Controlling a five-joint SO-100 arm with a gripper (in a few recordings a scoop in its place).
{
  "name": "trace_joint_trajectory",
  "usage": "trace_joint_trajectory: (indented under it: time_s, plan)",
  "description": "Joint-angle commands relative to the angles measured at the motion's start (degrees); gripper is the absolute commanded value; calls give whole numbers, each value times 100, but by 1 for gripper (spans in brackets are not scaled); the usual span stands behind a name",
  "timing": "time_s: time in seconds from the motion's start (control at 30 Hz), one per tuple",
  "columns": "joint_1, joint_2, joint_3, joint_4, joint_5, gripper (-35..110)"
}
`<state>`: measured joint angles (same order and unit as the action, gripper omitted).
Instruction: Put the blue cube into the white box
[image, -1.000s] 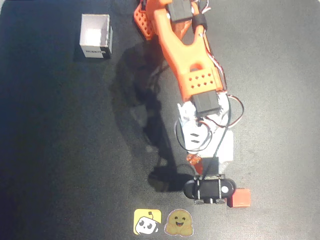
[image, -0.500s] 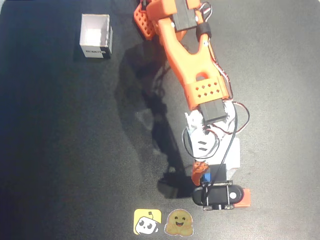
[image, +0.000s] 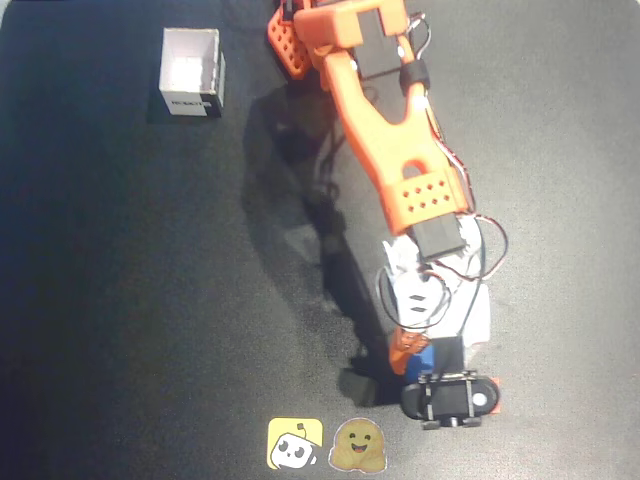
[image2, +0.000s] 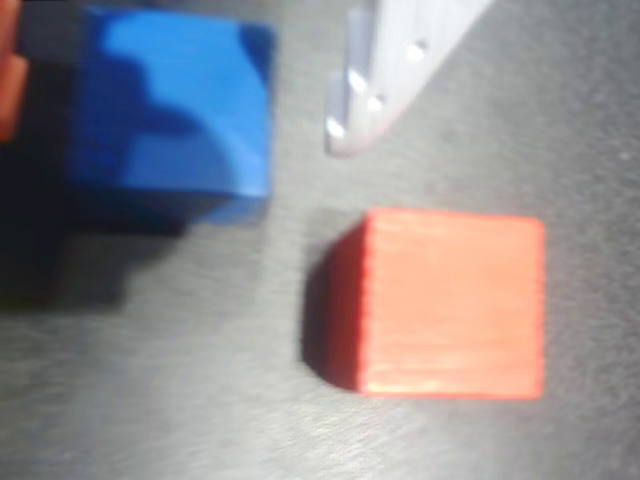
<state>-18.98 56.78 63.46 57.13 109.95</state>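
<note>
In the wrist view the blue cube (image2: 170, 110) sits on the dark table at upper left, between my orange finger (image2: 8, 90) at the left edge and my white finger (image2: 385, 80) at top centre. My gripper (image2: 175, 140) is open and straddles the cube with gaps on both sides. In the overhead view, a sliver of the blue cube (image: 421, 358) shows under the gripper (image: 425, 360) near the table's front edge. The white box (image: 190, 72) stands upright and apart at the far upper left, its dark label on the near side.
A red-orange cube (image2: 440, 300) lies just right of and below the white finger, close to the blue cube; in the overhead view its corner (image: 497, 384) peeks out beside the wrist. Two stickers (image: 294, 442) (image: 358, 444) lie at the front edge.
The arm has stretched further toward the front edge and slightly right. The wrist now covers most of the red-orange cube, and the blue cube has come into sight at the gripper.
</note>
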Motion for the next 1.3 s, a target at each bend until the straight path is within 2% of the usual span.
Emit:
trace_joint_trajectory:
  time_s: [0.0, 0.5, 0.83, 1.27]
  plan:
    - [-53, -97, -378, -88, 53, 24]
    - [35, -580, -387, -396, -141, 22]
    - [185, -571, -132, -527, -149, 0]
    - [220, -545, -255, -272, -193, 0]
